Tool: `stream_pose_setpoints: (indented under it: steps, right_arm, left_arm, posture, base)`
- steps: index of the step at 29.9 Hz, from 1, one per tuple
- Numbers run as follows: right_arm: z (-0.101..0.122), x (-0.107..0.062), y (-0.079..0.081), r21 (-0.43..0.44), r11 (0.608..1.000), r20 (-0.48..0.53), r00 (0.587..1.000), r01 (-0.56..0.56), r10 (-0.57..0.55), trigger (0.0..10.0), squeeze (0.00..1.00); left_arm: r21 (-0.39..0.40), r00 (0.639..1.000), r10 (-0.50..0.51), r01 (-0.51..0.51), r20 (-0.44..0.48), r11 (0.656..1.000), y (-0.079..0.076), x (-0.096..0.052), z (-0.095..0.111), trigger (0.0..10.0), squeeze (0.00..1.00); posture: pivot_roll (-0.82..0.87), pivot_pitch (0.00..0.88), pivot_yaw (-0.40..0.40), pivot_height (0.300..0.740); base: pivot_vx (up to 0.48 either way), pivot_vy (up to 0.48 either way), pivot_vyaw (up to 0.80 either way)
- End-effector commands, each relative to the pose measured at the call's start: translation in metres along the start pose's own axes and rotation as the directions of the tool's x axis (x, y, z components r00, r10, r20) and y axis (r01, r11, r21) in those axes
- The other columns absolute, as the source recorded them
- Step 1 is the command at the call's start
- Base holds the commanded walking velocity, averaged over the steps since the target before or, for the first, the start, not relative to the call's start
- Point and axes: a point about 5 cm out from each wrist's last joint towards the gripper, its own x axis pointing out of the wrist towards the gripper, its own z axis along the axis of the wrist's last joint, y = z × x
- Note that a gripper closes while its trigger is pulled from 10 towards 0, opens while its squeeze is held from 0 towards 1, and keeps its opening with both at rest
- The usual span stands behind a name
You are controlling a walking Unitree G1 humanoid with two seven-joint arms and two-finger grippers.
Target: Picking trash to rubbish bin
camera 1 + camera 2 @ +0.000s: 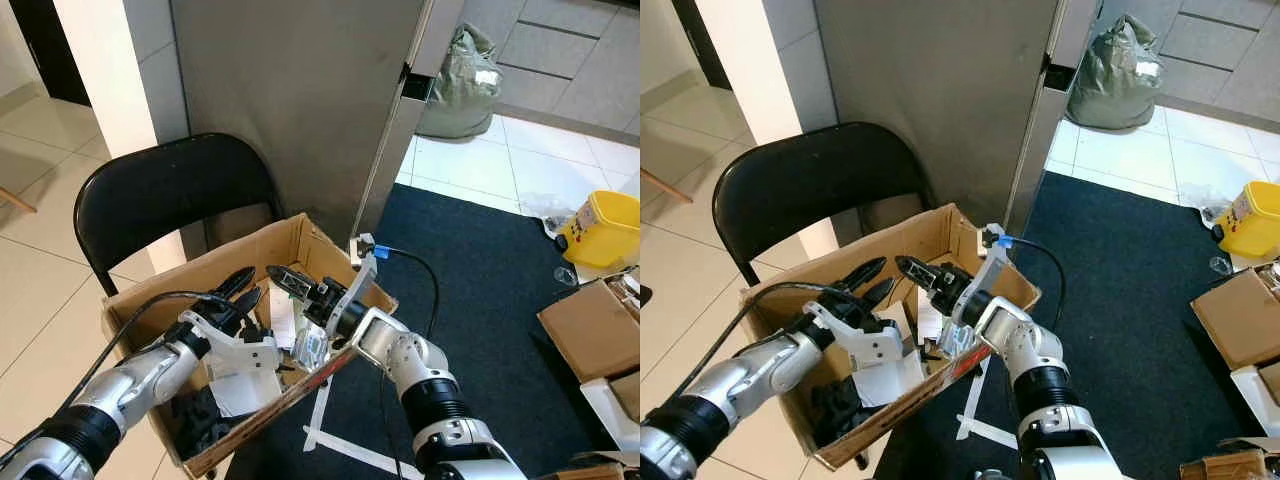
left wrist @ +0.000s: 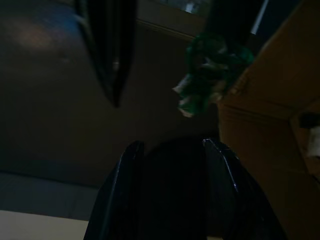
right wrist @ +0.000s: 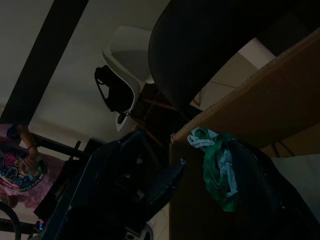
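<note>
An open cardboard box (image 1: 290, 240) stands on the seat of a black chair, with white paper (image 1: 245, 390) and dark scraps inside. Both grippers hang over it. My right gripper (image 1: 280, 275) reaches in from the right with its fingers spread. A crumpled green and white wrapper (image 3: 217, 170) clings against one finger (image 3: 255, 180), and it also appears in the left wrist view as the wrapper (image 2: 210, 75). My left gripper (image 1: 243, 288) comes from the left, open and holding nothing, a short way from the right one.
The black folding chair (image 1: 170, 190) stands under the box against a grey wall panel (image 1: 300, 90). Dark carpet (image 1: 480, 270) with white tape strips lies to the right. A yellow container (image 1: 605, 230), more cardboard boxes (image 1: 590, 330) and a tied green bag (image 1: 460, 75) sit further off.
</note>
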Motion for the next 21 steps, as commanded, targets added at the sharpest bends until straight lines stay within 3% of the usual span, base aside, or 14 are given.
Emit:
stream_pose_setpoints:
  steps: [1,7,8,9,10,12,13,15,17,20,21]
  right_arm:
    - [-0.017,0.007,0.009,0.074,0.996,0.009,0.999,-0.043,0.043,10.0,0.00]
    - [-0.016,0.007,0.010,0.068,0.996,0.015,0.999,-0.050,0.049,10.0,0.00]
    - [-0.016,0.007,0.011,0.043,0.997,0.010,0.998,-0.058,0.058,10.0,0.00]
    - [-0.016,0.007,0.011,0.027,0.998,0.009,0.998,-0.054,0.054,10.0,0.00]
    - [-0.016,0.006,0.010,0.012,0.999,0.009,0.999,-0.047,0.047,10.0,0.00]
    - [-0.015,0.006,0.009,0.008,0.999,0.012,0.999,-0.041,0.041,10.0,0.00]
    - [-0.014,0.005,0.008,0.005,0.999,0.018,0.999,-0.036,0.035,10.0,0.00]
    - [-0.014,0.005,0.008,0.005,0.999,0.019,0.999,-0.035,0.034,10.0,0.00]
    - [-0.013,0.005,0.008,-0.011,0.999,0.026,0.999,-0.033,0.033,10.0,0.00]
    - [-0.008,0.005,0.009,-0.051,0.998,0.072,0.997,-0.035,0.039,10.0,0.00]
    - [-0.008,0.005,0.009,-0.051,0.998,0.072,0.997,-0.035,0.039,10.0,0.00]
  left_arm:
    - [-0.010,0.998,0.060,-0.060,0.012,0.998,0.007,-0.003,-0.001,10.0,0.00]
    - [-0.093,0.990,0.104,-0.112,-0.091,0.989,0.008,-0.003,-0.011,10.0,0.00]
    - [-0.237,0.966,0.130,-0.183,-0.225,0.954,0.007,-0.006,-0.021,10.0,0.00]
    - [-0.299,0.953,0.124,-0.208,-0.277,0.931,0.005,-0.008,-0.025,10.0,0.00]
    - [-0.412,0.942,0.092,-0.228,-0.324,0.882,-0.001,-0.010,-0.025,10.0,0.00]
    - [-0.500,0.947,0.083,-0.236,-0.309,0.833,-0.005,-0.010,-0.018,10.0,0.00]
    - [-0.577,0.951,0.086,-0.250,-0.297,0.778,-0.008,-0.011,-0.010,10.0,0.00]
    - [-0.592,0.951,0.087,-0.254,-0.296,0.765,-0.009,-0.011,-0.008,10.0,0.00]
    - [-0.645,0.955,0.089,-0.259,-0.284,0.719,-0.012,-0.010,-0.001,10.0,0.00]
    - [-0.728,0.946,0.144,-0.315,-0.289,0.609,-0.006,-0.005,0.008,10.0,0.00]
    - [-0.728,0.946,0.144,-0.315,-0.289,0.609,-0.006,-0.005,0.008,10.0,0.00]
  posture:
    - [0.05,0.125,-0.103,0.740]
    - [0.05,0.124,-0.104,0.740]
    - [0.05,0.124,-0.102,0.740]
    - [0.05,0.125,-0.102,0.740]
    - [0.05,0.125,-0.102,0.740]
    - [0.05,0.127,-0.104,0.740]
    - [0.05,0.127,-0.104,0.740]
    - [0.05,0.127,-0.104,0.740]
    - [0.05,0.127,-0.104,0.740]
    - [0.05,0.134,-0.109,0.740]
    - [0.05,0.134,-0.109,0.740]
  base:
    - [0.000,0.000,0.00]
    - [0.000,0.000,0.00]
    - [0.000,0.000,0.00]
    - [0.000,0.000,0.00]
    - [0.000,0.000,0.00]
    - [0.000,0.000,0.00]
    - [0.000,0.000,0.00]
    - [0.000,0.000,0.00]
    - [0.000,0.000,0.00]
    - [0.000,0.000,0.00]
    - [0.000,0.000,0.00]
